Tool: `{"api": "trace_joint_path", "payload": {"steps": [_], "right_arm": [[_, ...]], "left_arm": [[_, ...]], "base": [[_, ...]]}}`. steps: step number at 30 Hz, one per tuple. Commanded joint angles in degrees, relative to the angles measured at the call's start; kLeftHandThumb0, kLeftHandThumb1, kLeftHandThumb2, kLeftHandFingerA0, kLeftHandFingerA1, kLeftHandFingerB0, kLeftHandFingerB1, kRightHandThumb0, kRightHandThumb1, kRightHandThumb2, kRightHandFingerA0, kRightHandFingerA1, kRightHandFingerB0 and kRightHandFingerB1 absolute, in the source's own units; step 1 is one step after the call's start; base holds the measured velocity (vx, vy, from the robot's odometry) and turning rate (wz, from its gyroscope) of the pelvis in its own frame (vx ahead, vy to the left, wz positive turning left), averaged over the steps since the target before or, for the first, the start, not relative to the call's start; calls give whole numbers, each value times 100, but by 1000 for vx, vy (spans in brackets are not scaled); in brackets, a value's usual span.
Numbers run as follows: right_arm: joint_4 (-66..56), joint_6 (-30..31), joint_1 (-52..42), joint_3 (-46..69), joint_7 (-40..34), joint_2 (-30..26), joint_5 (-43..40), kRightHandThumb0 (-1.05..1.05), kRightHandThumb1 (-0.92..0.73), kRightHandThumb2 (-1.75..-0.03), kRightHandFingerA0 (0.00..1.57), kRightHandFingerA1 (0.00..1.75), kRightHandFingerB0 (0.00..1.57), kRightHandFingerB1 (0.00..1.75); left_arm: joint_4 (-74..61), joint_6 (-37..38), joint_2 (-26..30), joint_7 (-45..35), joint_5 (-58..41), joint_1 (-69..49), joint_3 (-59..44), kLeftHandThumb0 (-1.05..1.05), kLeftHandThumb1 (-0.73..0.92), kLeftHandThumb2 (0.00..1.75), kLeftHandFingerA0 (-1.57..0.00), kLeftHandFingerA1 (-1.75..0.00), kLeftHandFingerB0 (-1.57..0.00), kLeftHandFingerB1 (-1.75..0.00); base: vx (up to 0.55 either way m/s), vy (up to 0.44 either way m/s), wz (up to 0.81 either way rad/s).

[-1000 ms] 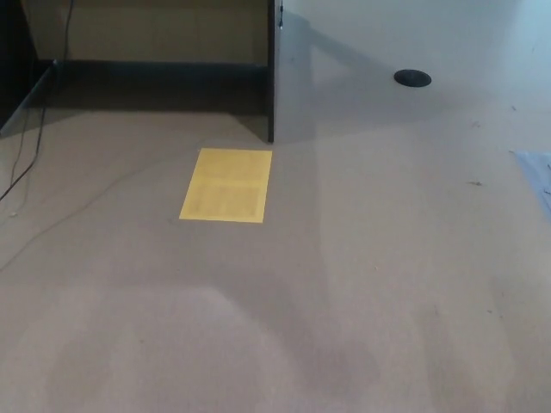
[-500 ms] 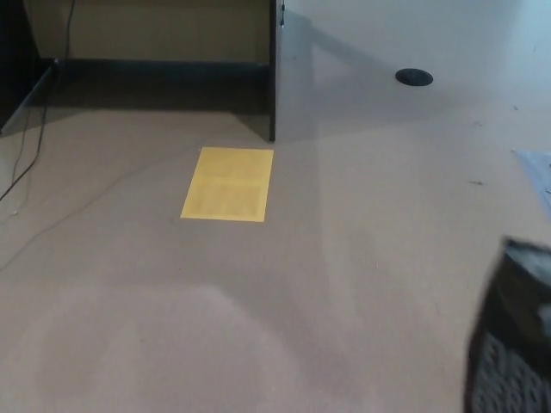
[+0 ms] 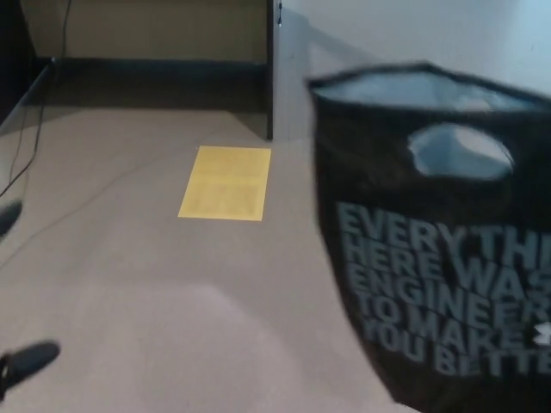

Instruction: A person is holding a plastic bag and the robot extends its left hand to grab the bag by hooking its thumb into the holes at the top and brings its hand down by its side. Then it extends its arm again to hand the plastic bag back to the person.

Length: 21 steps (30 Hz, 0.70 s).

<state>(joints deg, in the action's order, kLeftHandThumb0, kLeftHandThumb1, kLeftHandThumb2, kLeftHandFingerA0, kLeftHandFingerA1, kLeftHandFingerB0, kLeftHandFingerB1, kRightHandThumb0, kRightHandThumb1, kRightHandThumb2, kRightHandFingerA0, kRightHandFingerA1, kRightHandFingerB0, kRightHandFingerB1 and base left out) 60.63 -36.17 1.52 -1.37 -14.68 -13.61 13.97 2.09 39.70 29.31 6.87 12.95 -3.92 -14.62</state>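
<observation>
A black plastic bag (image 3: 430, 284) with pale lettering fills the right side of the head view, blurred by motion. Its open top faces up and a cut-out handle hole (image 3: 461, 151) shows near the rim. Whoever holds it is out of the picture. At the left edge, two black fingertips of my left hand (image 3: 27, 358) poke in, one low and one (image 3: 7, 217) higher up. They are apart, with nothing between them, and far left of the bag. The rest of the hand is cut off by the frame.
A yellow sheet (image 3: 225, 182) lies on the tan table top ahead. Behind it stands a dark vertical panel edge (image 3: 270, 69) with a dark baseboard (image 3: 155, 73) to its left. A thin cable (image 3: 34, 129) trails down the far left.
The bag came in from the lower right and rose up and left until it covers the right half. My left hand's fingertips have appeared at the left edge.
</observation>
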Motion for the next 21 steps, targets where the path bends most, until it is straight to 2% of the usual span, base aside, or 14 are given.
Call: {"api": "trace_joint_path", "payload": {"steps": [1, 6, 7, 8, 9, 11, 12, 21], "right_arm": [[47, -133, -26, 42, 58, -86, -74, -53, -58, -57, 41, 40, 30, 31], [62, -186, -88, 48, 71, -114, -72, -53, -59, -58, 42, 42, 32, 31], [44, -164, -89, 44, 88, -115, -72, -55, -59, -58, 42, 41, 31, 31], [32, -146, -81, 41, 96, -115, -70, -54, -59, -58, 41, 40, 31, 31], [0, -124, -79, 35, 100, -121, -62, -53, -60, -58, 40, 40, 30, 31], [-41, -95, -78, 38, 106, -132, -61, -53, -59, -58, 41, 40, 31, 31], [-38, -100, -76, 46, 98, -128, -66, -52, -60, -58, 41, 40, 31, 31], [-85, -118, -99, 76, 107, -118, -102, -52, -60, -58, 43, 41, 33, 32]], "left_arm": [[-694, -681, 130, -349, -156, 425, -95, -63, 40, 75, -7, -31, -9, -16], [-1354, -1011, -7, -407, 67, 875, 11, -64, 40, 76, -4, -41, 0, -20], [-1457, -1063, -27, -410, 99, 962, 33, -70, 43, 75, -11, -33, -10, -16], [-1644, -1229, -57, -459, 99, 1029, 65, -73, 45, 75, -10, -22, -12, -14], [-1812, -1391, -86, -509, 89, 1079, 92, -61, 50, 56, -5, -28, -4, -24], [-2101, -1641, -148, -587, 64, 1172, 142, -61, 50, 55, -5, -29, -4, -25], [-2306, -1781, -174, -638, 55, 1218, 168, -62, 40, 77, -3, -24, -5, -19], [-3576, -2693, -449, -835, 378, 1720, 413, -69, 44, 79, -1, -17, -9, -20]], "base": [[0, 0, 0], [0, 0, 0], [0, 0, 0], [0, 0, 0], [0, 0, 0], [0, 0, 0], [0, 0, 0], [0, 0, 0]]}}
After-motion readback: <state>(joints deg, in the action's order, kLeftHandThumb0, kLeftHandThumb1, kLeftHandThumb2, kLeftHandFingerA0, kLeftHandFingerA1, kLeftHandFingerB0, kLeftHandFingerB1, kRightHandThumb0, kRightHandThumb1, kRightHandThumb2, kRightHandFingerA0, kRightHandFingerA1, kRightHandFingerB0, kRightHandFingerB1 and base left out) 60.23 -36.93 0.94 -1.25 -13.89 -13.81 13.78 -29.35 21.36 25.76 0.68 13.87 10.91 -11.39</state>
